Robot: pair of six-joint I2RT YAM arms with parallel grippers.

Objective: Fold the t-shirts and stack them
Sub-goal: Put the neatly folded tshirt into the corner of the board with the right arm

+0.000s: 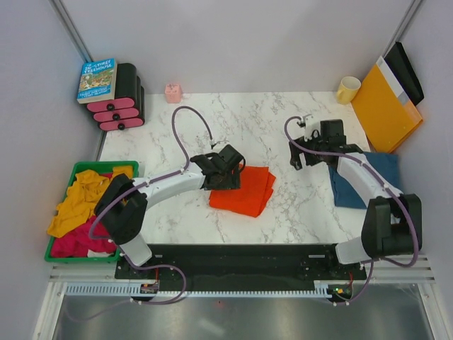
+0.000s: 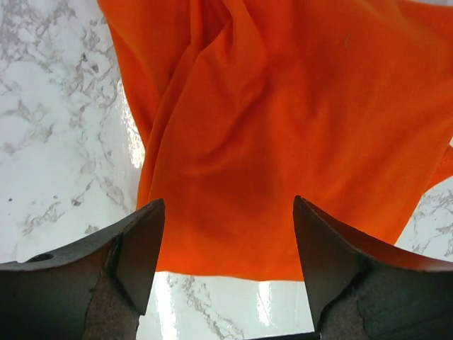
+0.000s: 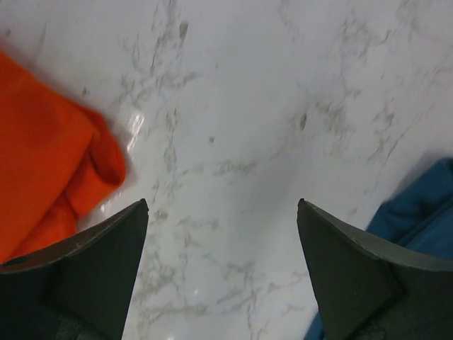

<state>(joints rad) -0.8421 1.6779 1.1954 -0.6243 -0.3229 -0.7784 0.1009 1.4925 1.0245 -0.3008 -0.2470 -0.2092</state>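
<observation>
The bright orange-red t-shirt (image 1: 245, 191) lies folded to a rough square at the middle of the table. My left gripper (image 1: 225, 176) hovers over its left edge, open and empty. In the left wrist view the shirt (image 2: 283, 134) fills the space ahead of the open gripper (image 2: 228, 212), with the shirt's near edge between the fingers. The dark denim-blue t-shirt (image 1: 371, 177) lies folded at the right, partly under my right arm. My right gripper (image 1: 299, 154) is open and empty over bare marble (image 3: 233, 142) between the two shirts. The right wrist view shows the orange shirt (image 3: 49, 149) at the left and a blue corner (image 3: 425, 212) at the right.
A green bin (image 1: 61, 170) of yellow and red clothes stands at the left edge. A book (image 1: 97, 79) on a pink-and-black stack and a small pink object (image 1: 173, 92) are at the back left. A yellow mug (image 1: 347, 89) and an orange-yellow envelope (image 1: 384, 106) are at the back right.
</observation>
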